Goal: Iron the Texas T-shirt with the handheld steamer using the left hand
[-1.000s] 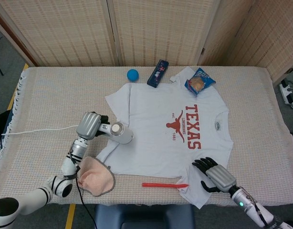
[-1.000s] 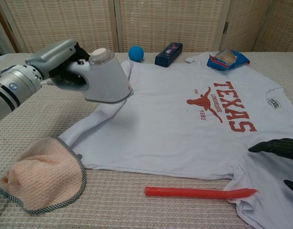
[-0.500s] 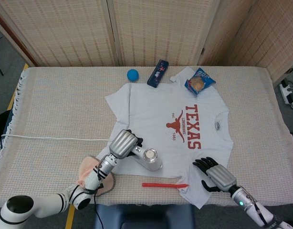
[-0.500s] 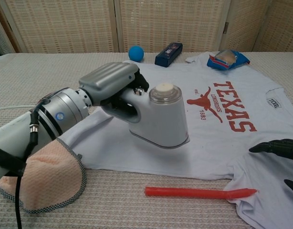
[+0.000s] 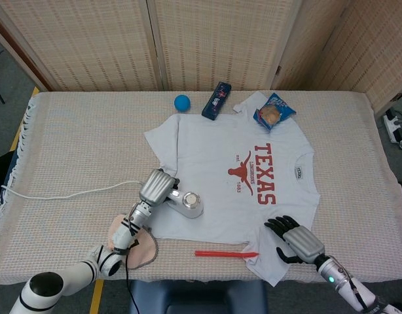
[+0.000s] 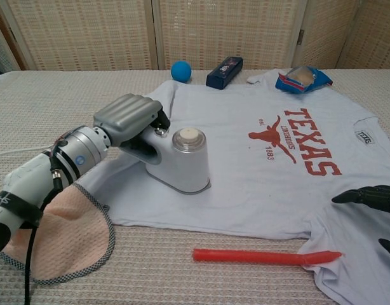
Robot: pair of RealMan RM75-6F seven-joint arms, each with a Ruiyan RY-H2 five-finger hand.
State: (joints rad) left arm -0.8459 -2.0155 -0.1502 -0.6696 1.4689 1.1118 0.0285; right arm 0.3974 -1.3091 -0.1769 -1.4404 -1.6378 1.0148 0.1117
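Even, diffuse indoor light in both views, bright enough with no blown highlights; shadows are soft and short, e.g. a faint one just under the handheld steamer [image 6: 181, 162] on the Texas T-shirt [image 6: 271, 159]. Head view is sharp across the table [image 5: 76, 144], with no visible motion blur. Chest view is sharp mid-frame, slightly soft on the near left arm, with mild wide-angle stretch at the edges.
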